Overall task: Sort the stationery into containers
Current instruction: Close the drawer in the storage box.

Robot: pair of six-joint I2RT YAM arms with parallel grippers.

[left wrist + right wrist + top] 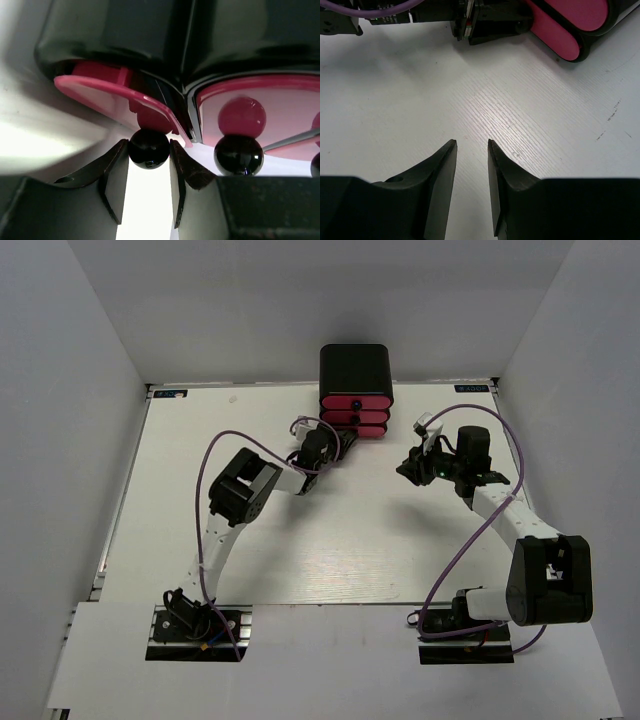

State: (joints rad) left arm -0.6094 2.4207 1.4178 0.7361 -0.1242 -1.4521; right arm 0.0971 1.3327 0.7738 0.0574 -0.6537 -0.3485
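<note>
at the middle of the table's far edge stands the black case [355, 365] with its 3 pink drawers [356, 416]. the left gripper [149, 146] is clamped on 1 black knob [148, 151]. the right gripper [471, 144], right of the case, is over the table [395, 100], fingers slightly apart with nothing between them.

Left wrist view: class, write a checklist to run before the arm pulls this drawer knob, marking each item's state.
1. Left gripper closed on the black round knob, both fingers touching: ok.
2. Knob centred between the fingers: ok.
3. Right gripper empty, apart from the pink drawers: ok.
4. Which drawer the knob belongs to: cannot tell.
5. Room inside that drawer: cannot tell.
</note>
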